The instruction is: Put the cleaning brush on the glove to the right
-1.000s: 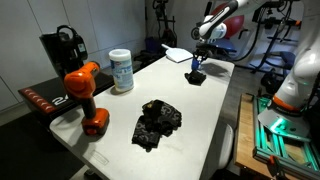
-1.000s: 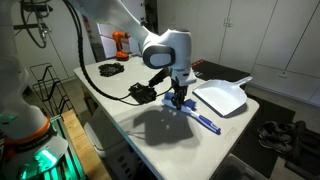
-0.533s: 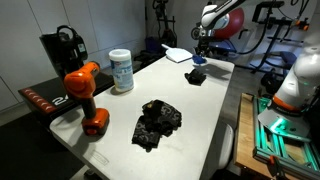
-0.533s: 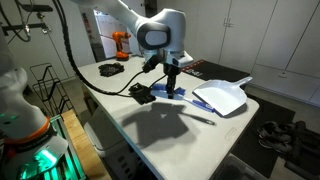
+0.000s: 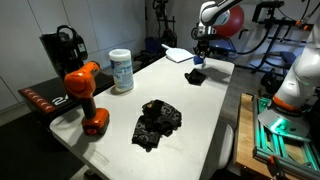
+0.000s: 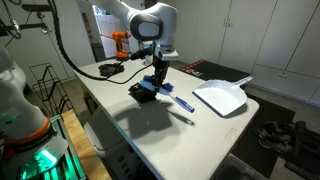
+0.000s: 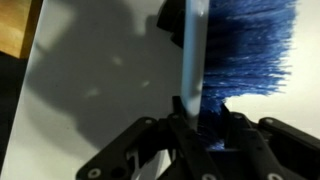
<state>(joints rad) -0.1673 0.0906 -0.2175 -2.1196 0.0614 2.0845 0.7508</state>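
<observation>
Cleaning brush (image 7: 250, 45) — clamped in pincer (image 7: 200, 118) — above table (image 6: 150, 125).

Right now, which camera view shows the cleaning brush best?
The wrist view: the cleaning brush takes up part of it, with blue bristles and pale handle clear, held in the gripper. In exterior view 1 it is only a small blue patch under the gripper, over the dark glove.
</observation>
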